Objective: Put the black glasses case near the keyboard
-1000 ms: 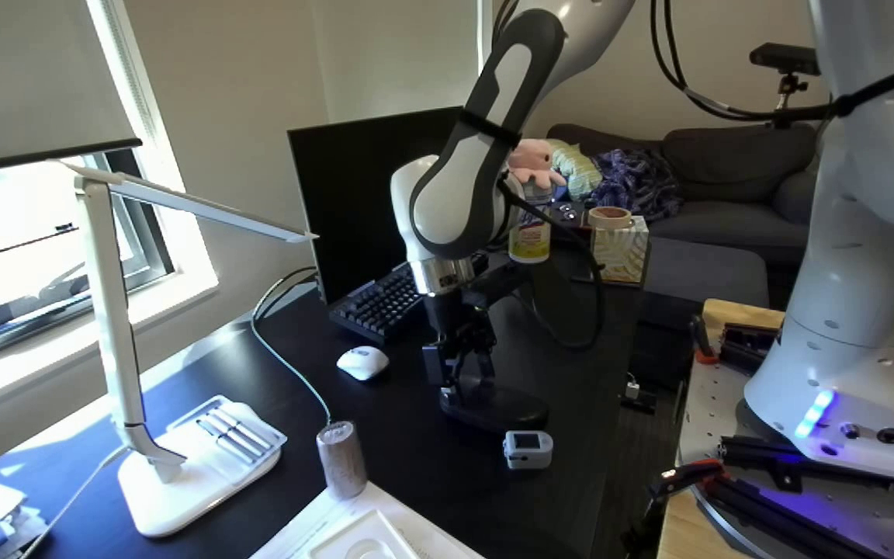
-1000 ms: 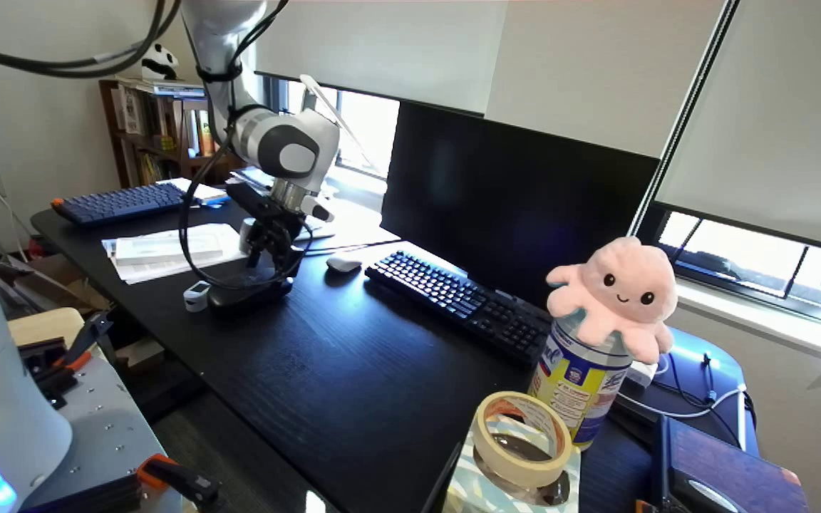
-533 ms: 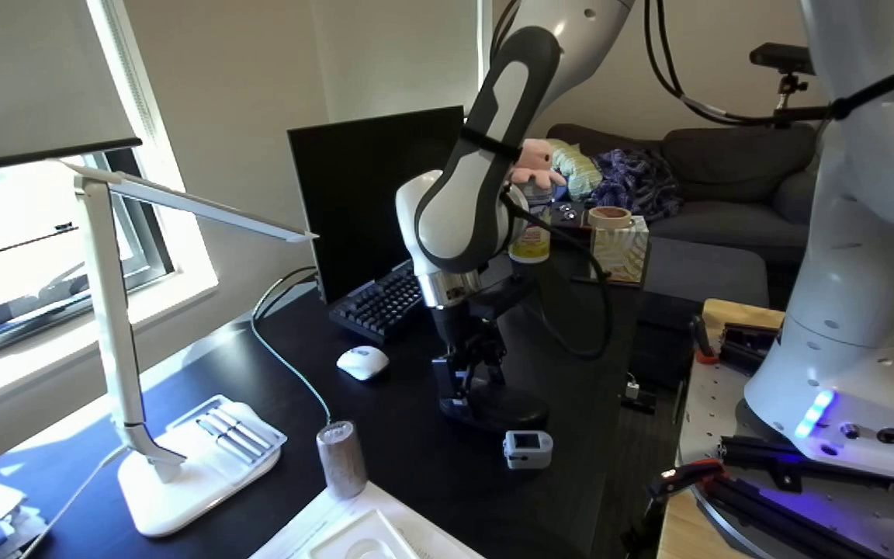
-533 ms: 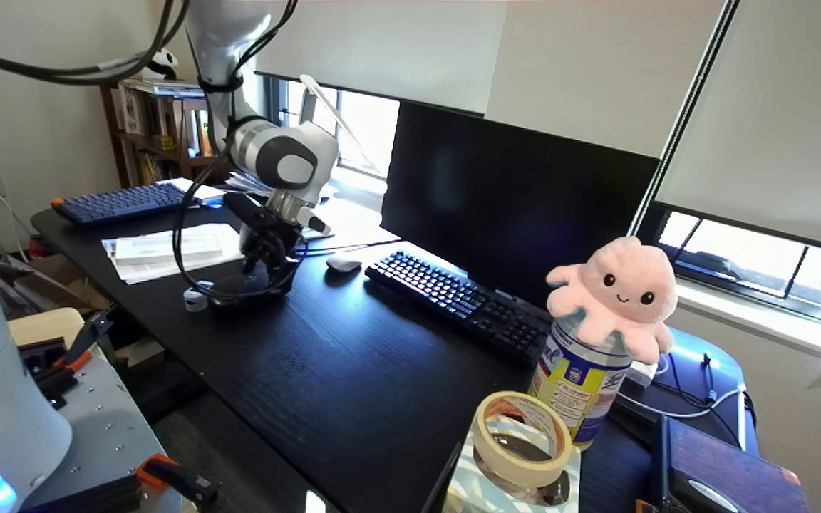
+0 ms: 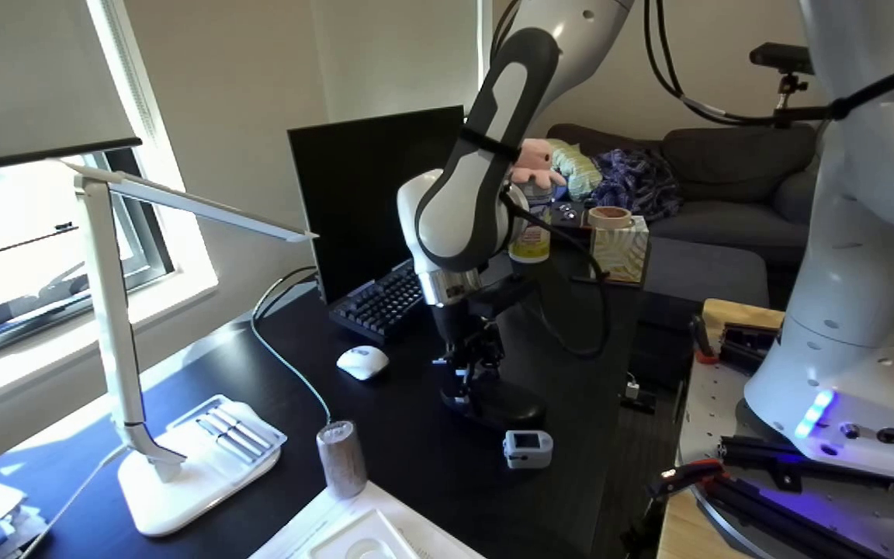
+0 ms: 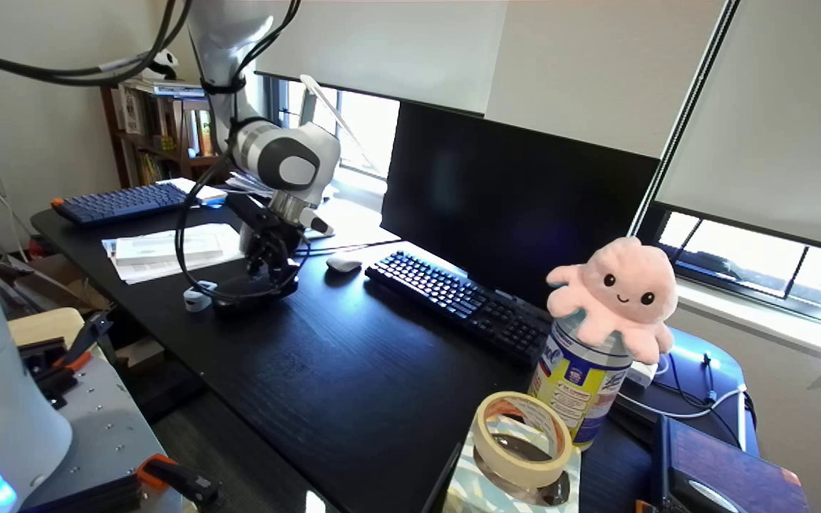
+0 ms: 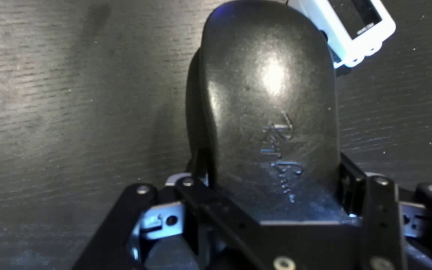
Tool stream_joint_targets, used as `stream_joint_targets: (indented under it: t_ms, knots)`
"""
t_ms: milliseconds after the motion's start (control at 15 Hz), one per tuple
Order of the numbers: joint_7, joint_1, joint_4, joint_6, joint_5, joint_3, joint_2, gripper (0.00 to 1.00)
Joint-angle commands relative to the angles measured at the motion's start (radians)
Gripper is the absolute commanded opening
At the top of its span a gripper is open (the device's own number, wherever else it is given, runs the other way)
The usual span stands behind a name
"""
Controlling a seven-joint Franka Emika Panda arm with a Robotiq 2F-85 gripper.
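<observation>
The black glasses case (image 5: 515, 405) lies on the dark desk; it also shows in an exterior view (image 6: 239, 305), partly behind cables. In the wrist view the case (image 7: 268, 75) is a glossy rounded oblong with embossed lettering. My gripper (image 7: 276, 170) is shut across the near end of the case, one finger against each long side. The gripper points down at the case in both exterior views (image 5: 476, 380) (image 6: 273, 276). The black keyboard (image 5: 382, 305) lies in front of the monitor, partly hidden by the arm; it shows in full in an exterior view (image 6: 457, 292).
A grey-and-white gadget (image 7: 351, 30) sits close to the case's far end. The white mouse (image 5: 362, 362) lies between case and keyboard. A wooden cylinder (image 5: 341, 460), lamp (image 5: 199, 481), monitor (image 6: 510, 206), wipes tub (image 6: 578, 385) and second keyboard (image 6: 122, 204) stand around the desk.
The gripper shifted slightly and came lower over the case. Its fingers then closed from wide apart onto the case, which moved very slightly on the desk.
</observation>
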Motion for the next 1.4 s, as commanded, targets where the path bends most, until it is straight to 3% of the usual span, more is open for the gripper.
stream_joint_targets:
  t_ms: [0,533,667,867,1067,1267,1333]
  knots:
    - [-0.038,-0.055,-0.105,0.054,0.044,-0.007,-0.148,0.51]
    - [-0.096,-0.168,-0.271,-0.015,-0.07,-0.179,-0.547,0.51]
    - [-0.131,-0.214,-0.256,-0.087,-0.186,-0.237,-0.615,0.51]
    - [-0.282,-0.289,-0.163,-0.229,-0.31,-0.328,-0.655,0.51]
    - [-0.418,-0.316,-0.041,-0.254,-0.234,-0.418,-0.591,0.51]
    - [-0.596,-0.282,0.037,-0.231,0.006,-0.476,-0.468,0.51]
    - [-0.491,-0.32,-0.035,-0.232,-0.105,-0.449,-0.576,0.76]
